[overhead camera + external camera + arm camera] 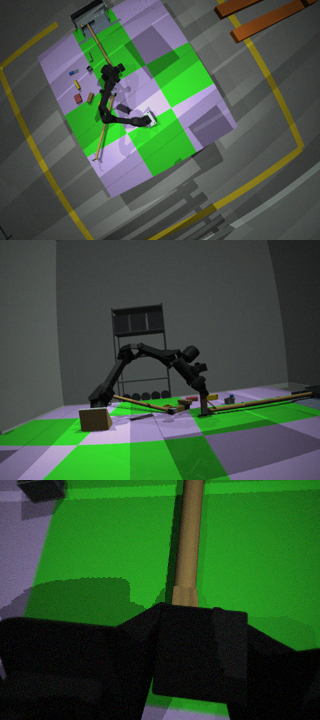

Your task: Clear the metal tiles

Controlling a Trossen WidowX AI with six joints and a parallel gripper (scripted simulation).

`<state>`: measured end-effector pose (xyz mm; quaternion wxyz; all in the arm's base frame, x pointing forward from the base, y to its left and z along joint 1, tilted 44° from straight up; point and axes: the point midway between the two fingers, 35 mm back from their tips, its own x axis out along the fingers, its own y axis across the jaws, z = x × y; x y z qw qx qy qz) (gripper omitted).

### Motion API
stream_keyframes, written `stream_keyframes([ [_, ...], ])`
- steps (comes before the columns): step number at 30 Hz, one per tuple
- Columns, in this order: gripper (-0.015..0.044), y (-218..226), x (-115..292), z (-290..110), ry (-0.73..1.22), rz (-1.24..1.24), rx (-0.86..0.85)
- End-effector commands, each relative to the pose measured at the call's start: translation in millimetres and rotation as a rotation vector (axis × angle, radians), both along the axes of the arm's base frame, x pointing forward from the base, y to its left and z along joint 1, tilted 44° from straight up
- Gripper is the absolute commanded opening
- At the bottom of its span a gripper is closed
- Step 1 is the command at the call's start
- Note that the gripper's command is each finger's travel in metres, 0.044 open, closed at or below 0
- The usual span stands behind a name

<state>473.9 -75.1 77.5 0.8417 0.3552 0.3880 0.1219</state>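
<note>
The long scraper [98,44] [261,402] [189,540] has a wooden shaft running from my gripper to a dark blade, which rests across the steel bench plate [103,20] [311,403]. My gripper [111,69] [204,394] [188,612] is shut on the scraper's upright wooden grip, at the shaft's near end, low over the table. The dark-walled catch box [86,9] stands at the plate's far end. A tiny tan piece [81,25] shows by the blade's left end. I make out no other tile clearly; the blade and dim light hide part of the plate.
A second wooden-handled tool [100,140] [139,403] lies under the arm. Left of the scraper are a hex key [90,57], a dark cube [89,68], a blue-grey piece [73,72], a yellow block [77,84], a red block [77,98] and a brown block [90,97].
</note>
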Motion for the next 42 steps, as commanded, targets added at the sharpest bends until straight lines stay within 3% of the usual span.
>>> stream_keyframes([
  [1,0.0000,-4.1,8.7,2.7,-0.007,-0.010,-0.003],
  [24,0.0000,-7.7,41.6,-1.2,-0.009,-0.010,-0.003],
  [42,0.0000,-5.1,36.5,-3.0,-0.007,-0.004,-0.001],
])
